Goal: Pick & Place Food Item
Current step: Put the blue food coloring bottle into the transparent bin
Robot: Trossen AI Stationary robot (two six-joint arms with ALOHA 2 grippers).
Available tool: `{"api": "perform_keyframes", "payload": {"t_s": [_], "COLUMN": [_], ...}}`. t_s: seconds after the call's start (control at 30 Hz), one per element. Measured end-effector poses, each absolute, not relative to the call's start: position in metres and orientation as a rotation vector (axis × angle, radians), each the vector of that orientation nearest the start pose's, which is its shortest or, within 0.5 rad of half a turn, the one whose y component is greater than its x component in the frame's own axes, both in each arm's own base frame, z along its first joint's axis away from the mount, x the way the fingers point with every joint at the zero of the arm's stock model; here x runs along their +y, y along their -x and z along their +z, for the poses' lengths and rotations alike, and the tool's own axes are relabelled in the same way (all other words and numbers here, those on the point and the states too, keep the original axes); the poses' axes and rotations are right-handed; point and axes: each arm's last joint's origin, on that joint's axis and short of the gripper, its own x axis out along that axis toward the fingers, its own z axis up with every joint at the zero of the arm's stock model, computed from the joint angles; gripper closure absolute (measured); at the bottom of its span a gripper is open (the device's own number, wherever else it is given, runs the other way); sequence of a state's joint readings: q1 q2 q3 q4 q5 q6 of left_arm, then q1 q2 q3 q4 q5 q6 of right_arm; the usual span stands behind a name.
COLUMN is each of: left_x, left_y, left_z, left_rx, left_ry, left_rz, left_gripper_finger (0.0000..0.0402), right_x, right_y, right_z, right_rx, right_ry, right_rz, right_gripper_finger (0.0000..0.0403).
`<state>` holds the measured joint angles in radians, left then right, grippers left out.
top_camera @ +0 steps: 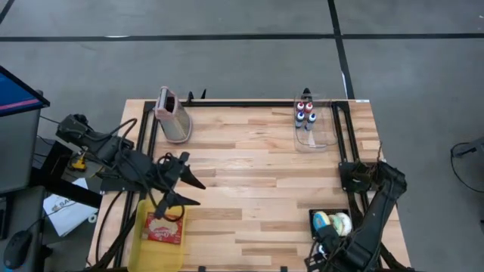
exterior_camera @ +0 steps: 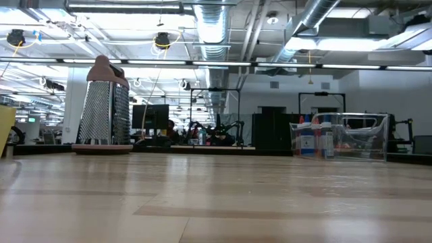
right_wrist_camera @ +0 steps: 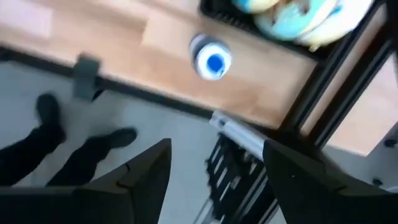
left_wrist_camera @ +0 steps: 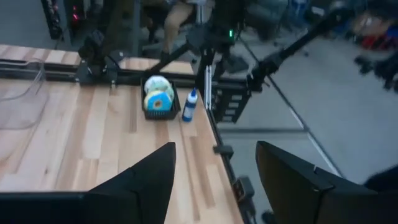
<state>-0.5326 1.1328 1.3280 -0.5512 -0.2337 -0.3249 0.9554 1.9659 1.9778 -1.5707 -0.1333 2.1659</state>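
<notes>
Three toy doughnuts, one with blue icing [top_camera: 324, 221] and two pale [top_camera: 342, 223], lie in a black basket [top_camera: 333, 214] at the table's near right corner. They also show in the left wrist view [left_wrist_camera: 158, 94] and the right wrist view [right_wrist_camera: 292, 15]. My right gripper [top_camera: 324, 249] [right_wrist_camera: 216, 149] points down, open, at the table's near edge beside the basket, with nothing between its fingers. My left gripper [top_camera: 195, 192] [left_wrist_camera: 214, 155] stands open above the near left of the table, pointing toward the basket. A red food packet [top_camera: 162, 229] lies in a yellow bin [top_camera: 144, 245] under it.
A small white bottle with a blue cap [left_wrist_camera: 189, 104] [right_wrist_camera: 211, 60] stands on the table next to the basket. A metal grater [top_camera: 172, 113] [exterior_camera: 103, 104] stands at the far left. A clear box of bottles [top_camera: 310, 121] [exterior_camera: 341, 135] stands at the far right. A person's shoes [right_wrist_camera: 56, 134] show on the floor.
</notes>
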Motion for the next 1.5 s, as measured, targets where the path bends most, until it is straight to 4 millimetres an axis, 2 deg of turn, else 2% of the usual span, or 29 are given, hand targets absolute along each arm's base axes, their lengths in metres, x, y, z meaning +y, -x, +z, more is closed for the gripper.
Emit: {"api": "perform_keyframes", "payload": {"t_s": [0.17, 0.37, 0.6, 0.97, 1.3, 1.5], "left_x": [-0.111, -0.111, -0.111, -0.111, -0.111, -0.111], "left_y": [-0.205, -0.207, -0.207, -0.208, -0.209, -0.209], "left_z": [0.405, 0.406, 0.409, 0.413, 0.414, 0.415], "left_rx": [0.348, 0.302, 0.27, 0.233, 0.218, 0.215], "left_ry": [0.212, 0.221, 0.235, 0.252, 0.263, 0.269], "left_rz": [-0.202, -0.154, -0.15, -0.151, -0.154, -0.154], "left_gripper_finger": [0.0183, 0.0183, 0.0183, 0.0183, 0.0183, 0.0183], "right_x": [0.301, 0.299, 0.302, 0.301, 0.299, 0.301], "right_y": [-0.205, -0.204, -0.204, -0.203, -0.205, -0.206], "right_z": [0.291, 0.265, 0.243, 0.236, 0.235, 0.221], "right_rx": [1.499, 1.51, 1.527, 1.488, 1.477, 1.481], "right_ry": [-0.876, -0.771, -0.76, -0.698, -0.661, -0.68], "right_rz": [-0.989, -0.961, -0.877, -0.847, -0.811, -0.771], "right_gripper_finger": [0.0158, 0.0159, 0.0159, 0.0161, 0.0194, 0.0186]}}
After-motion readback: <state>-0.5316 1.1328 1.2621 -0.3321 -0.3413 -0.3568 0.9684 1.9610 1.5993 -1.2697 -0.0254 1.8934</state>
